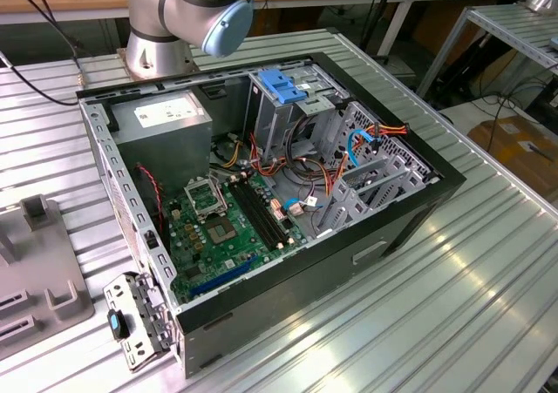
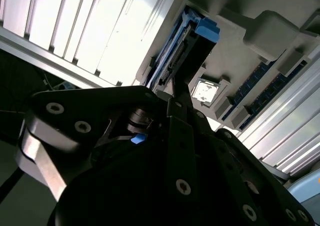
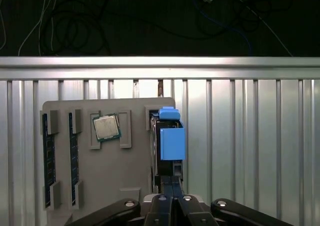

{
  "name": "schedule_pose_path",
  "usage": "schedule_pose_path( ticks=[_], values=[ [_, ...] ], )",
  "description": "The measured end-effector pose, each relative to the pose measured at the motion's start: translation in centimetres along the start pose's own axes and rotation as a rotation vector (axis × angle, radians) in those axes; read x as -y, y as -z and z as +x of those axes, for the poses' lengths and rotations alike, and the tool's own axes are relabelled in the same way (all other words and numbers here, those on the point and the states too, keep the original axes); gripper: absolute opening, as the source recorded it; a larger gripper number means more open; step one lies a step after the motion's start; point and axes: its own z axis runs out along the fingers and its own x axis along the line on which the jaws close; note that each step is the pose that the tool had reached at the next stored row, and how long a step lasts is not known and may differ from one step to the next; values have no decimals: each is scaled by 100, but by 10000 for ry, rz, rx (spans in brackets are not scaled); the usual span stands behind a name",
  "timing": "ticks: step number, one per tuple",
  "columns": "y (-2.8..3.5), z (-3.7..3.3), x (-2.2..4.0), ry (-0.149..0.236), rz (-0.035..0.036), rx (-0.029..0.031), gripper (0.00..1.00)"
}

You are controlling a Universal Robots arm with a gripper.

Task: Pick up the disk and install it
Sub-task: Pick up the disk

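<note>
The disk [image 3: 172,138] stands on edge in a slot of a grey holder tray [image 3: 125,171], a black drive with a light-blue carrier. In the second wrist view the disk [image 2: 192,45] shows end-on with its blue tab up. My gripper [image 3: 172,183] sits right at the disk's near end, fingers pressed together and shut; the gripper [image 2: 182,85] points straight at it. Whether the tips touch the disk I cannot tell. The open computer case [image 1: 418,201] lies on the table, with a metal drive cage [image 1: 292,118] inside.
On the tray lie a processor chip [image 3: 106,127] and two memory sticks [image 3: 47,161]. The ribbed metal table ends at an edge [image 3: 160,61] beyond the tray. The arm's base [image 1: 161,53] stands behind the case. Cables [image 1: 327,179] and a green motherboard [image 1: 222,232] fill the case.
</note>
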Motion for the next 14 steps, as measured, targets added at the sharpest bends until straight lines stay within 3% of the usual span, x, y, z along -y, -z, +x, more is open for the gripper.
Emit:
schedule_pose_path(
  ticks=[4,6,7,8,11,12,14],
  values=[
    [0,0,2,0,0,-1,11],
    [0,0,2,0,0,-1,17],
    [0,0,2,0,0,-1,24],
    [0,0,3,0,0,-1,24],
    [0,0,4,1,0,-2,42],
    [0,0,5,0,0,-3,54],
    [0,0,5,0,0,-3,54]
  ],
)
